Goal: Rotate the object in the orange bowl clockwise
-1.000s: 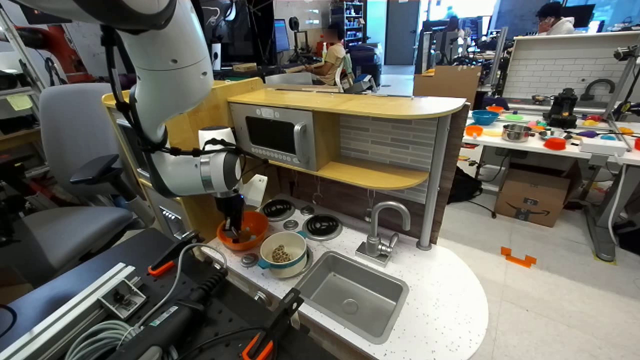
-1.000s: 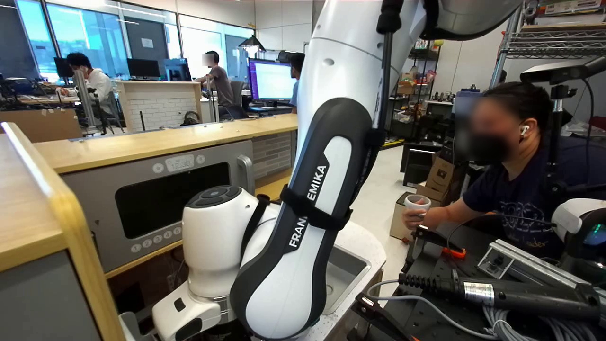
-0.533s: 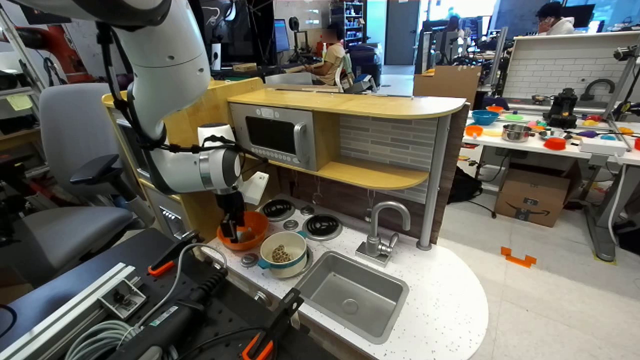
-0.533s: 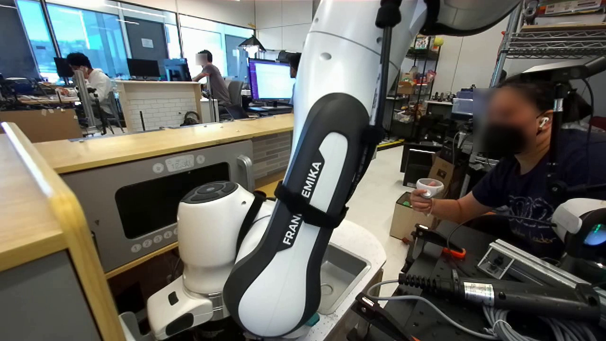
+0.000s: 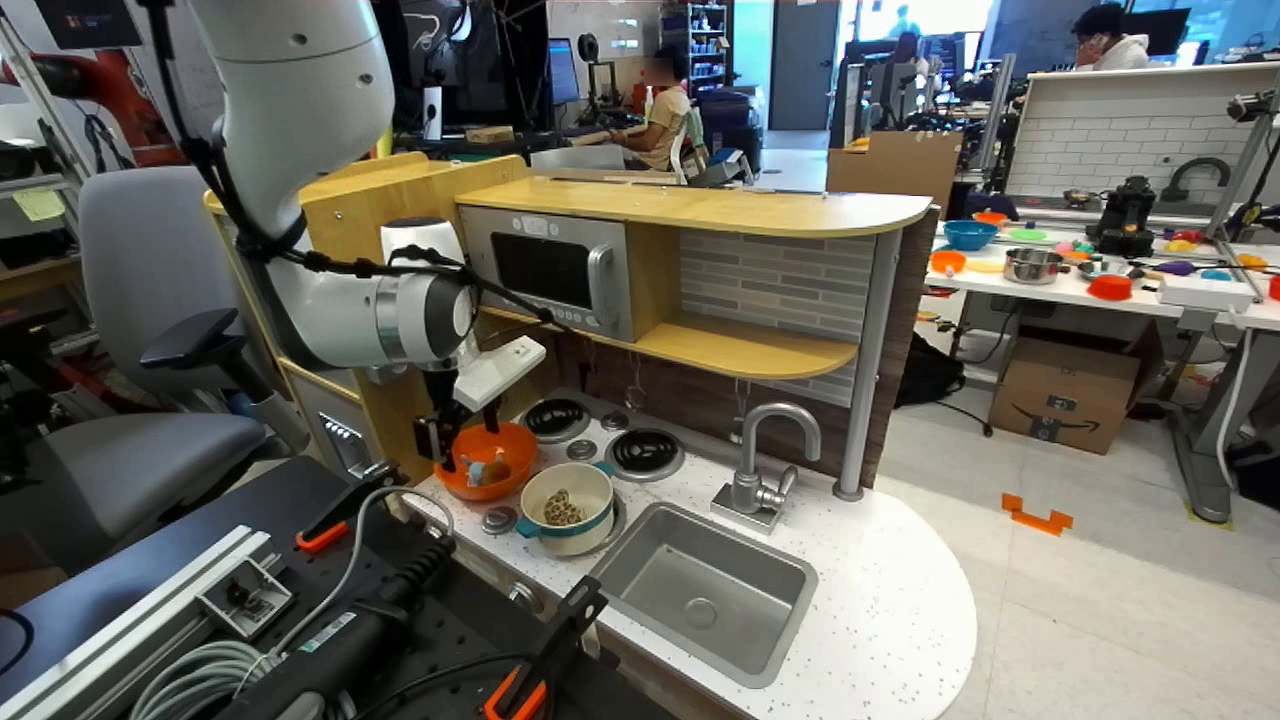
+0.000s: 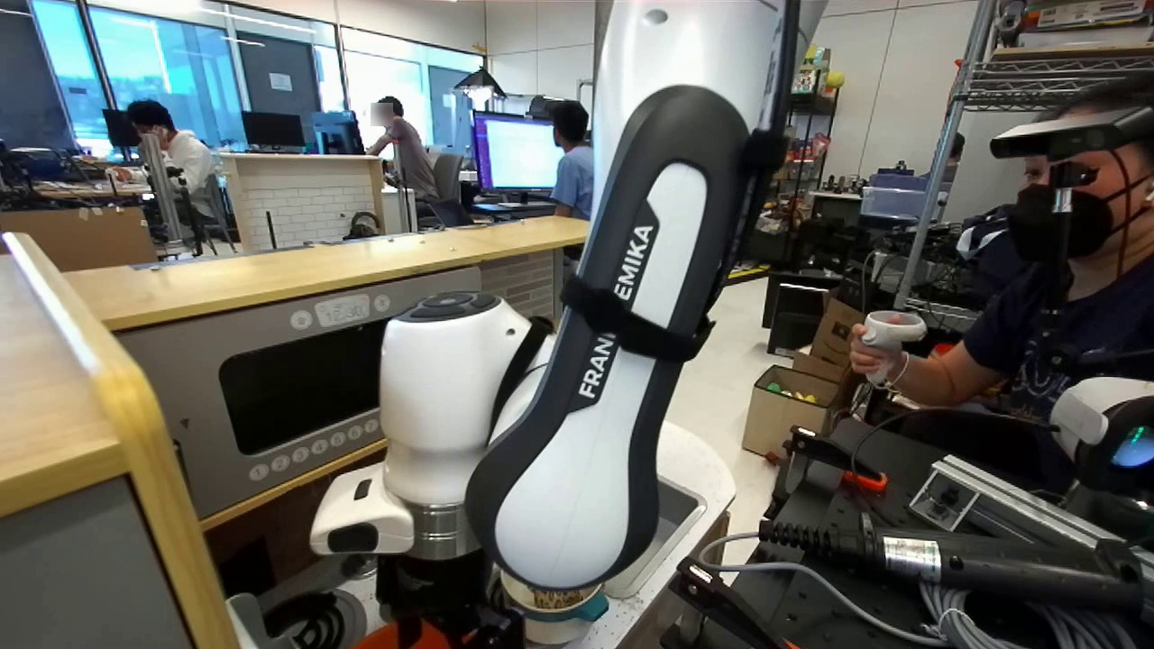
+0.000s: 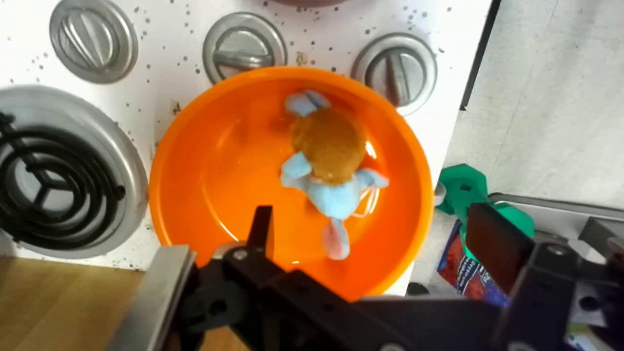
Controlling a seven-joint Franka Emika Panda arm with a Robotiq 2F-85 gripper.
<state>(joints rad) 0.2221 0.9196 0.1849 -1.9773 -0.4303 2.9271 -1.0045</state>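
Plush toy (image 7: 332,168), brown and blue

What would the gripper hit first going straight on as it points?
The open gripper would likely meet the orange bowl: one finger overlaps it in the wrist view, the other lies past its rim; depth unclear.

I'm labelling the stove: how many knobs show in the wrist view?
3: left knob at upper left; beside the orange bowl, middle knob near its top edge and right knob at upper right. The bowl overlaps both and may hide others.
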